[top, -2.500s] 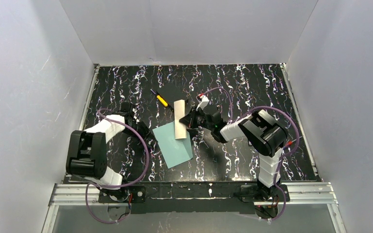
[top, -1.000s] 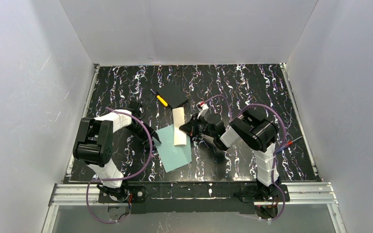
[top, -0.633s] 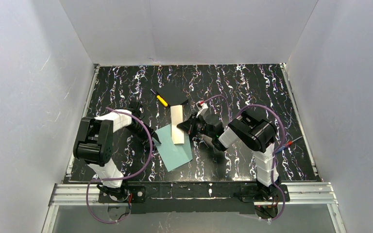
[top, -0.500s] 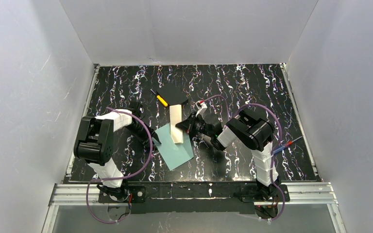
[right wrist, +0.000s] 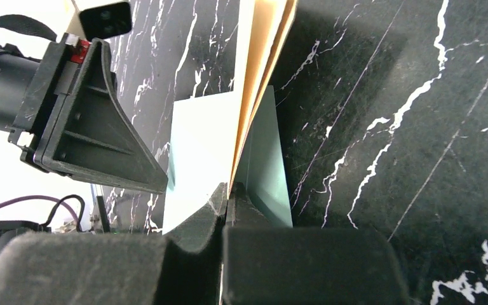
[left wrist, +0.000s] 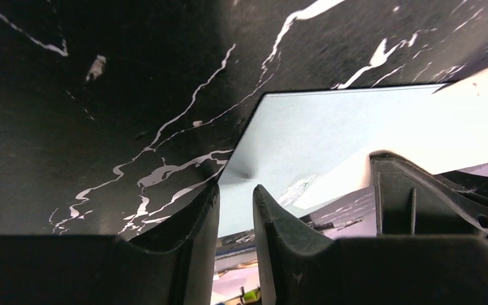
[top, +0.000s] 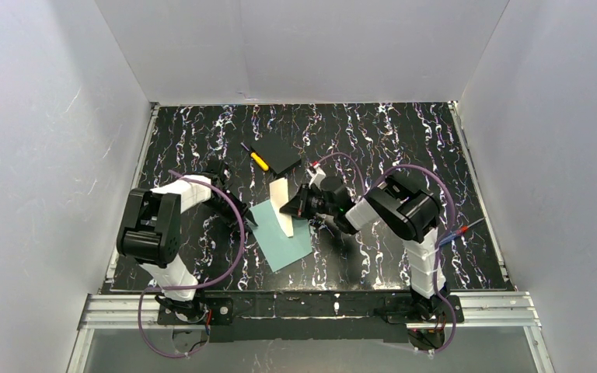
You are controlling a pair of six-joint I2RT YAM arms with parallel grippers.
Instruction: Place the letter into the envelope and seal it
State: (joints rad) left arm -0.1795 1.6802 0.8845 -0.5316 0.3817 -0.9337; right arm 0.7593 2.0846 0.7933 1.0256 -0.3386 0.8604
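Note:
The pale teal envelope lies flat near the table's front middle. It also shows in the left wrist view and the right wrist view. My right gripper is shut on the folded tan letter. It holds the letter edge-on and tilted, with the lower end over the envelope's upper right part. My left gripper is at the envelope's left corner, low on the table. Its jaws stand a narrow gap apart and the envelope shows between them.
A flat black square pad lies behind the letter. A yellow-handled tool lies just left of the pad. The left gripper's body is close to the letter in the right wrist view. White walls enclose the table on three sides.
The left gripper stayed at the envelope's left edge. The right gripper has carried the letter left and toward the front, tilting it over the envelope, and the black pad is now uncovered.

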